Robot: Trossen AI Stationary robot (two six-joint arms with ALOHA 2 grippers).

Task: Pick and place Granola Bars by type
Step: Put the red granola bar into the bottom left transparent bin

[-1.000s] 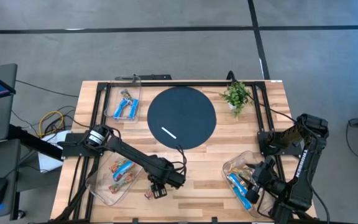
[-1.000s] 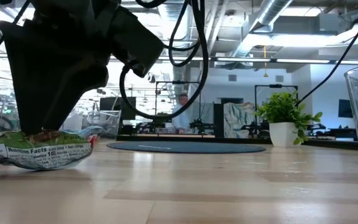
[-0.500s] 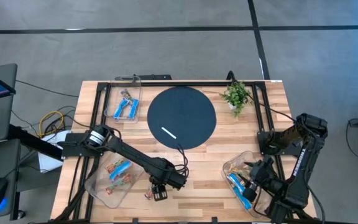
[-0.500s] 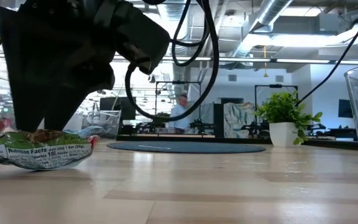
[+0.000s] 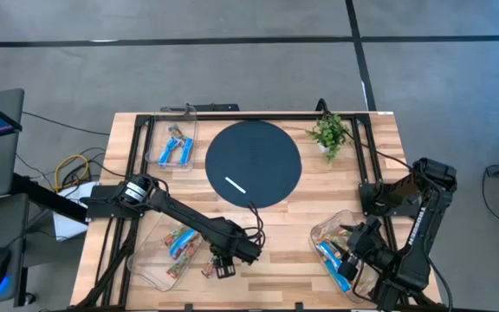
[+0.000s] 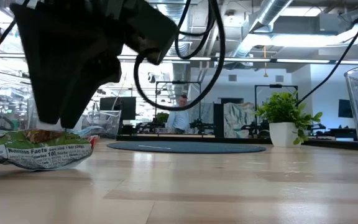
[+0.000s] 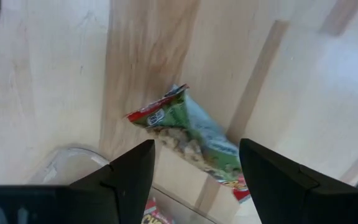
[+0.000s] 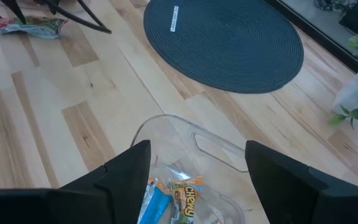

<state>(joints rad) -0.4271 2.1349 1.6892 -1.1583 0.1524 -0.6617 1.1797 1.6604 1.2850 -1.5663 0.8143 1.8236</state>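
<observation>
While the left gripper [image 5: 220, 268] hangs over the front middle of the wooden table [image 5: 275, 243], its two dark fingers [image 7: 129, 177] stand spread apart with nothing between them. Directly below, a green granola bar [image 7: 194, 146] with red ends lies flat on the bare wood, seen through the gap between the fingers in the left wrist view. In the low view the same wrapper [image 6: 39, 149] rests on the table with the gripper just above it, and whether they touch cannot be told.

Just beside that bar, toward the left edge, sits a clear plastic tray [image 5: 145, 264] holding a few bars, one bright blue [image 5: 180, 247] and others multicoloured. A second clear tray [image 5: 158, 143] at the back left holds blue bars [image 5: 170, 152] and a multicoloured one.

The right gripper [image 5: 353, 253] hovers over a third clear tray [image 8: 179, 134] at the front right, its fingers [image 8: 126, 177] parted and empty. That tray contains a blue bar [image 8: 156, 205] and a tan one with orange lettering [image 8: 188, 199].

A round dark woven mat [image 5: 254, 163] lies at the back centre with a thin white stick [image 5: 236, 185] on it, and a small potted plant [image 5: 329, 134] stands to its right. In the low view a person [image 6: 180, 115] shows far off in the room behind the table.
</observation>
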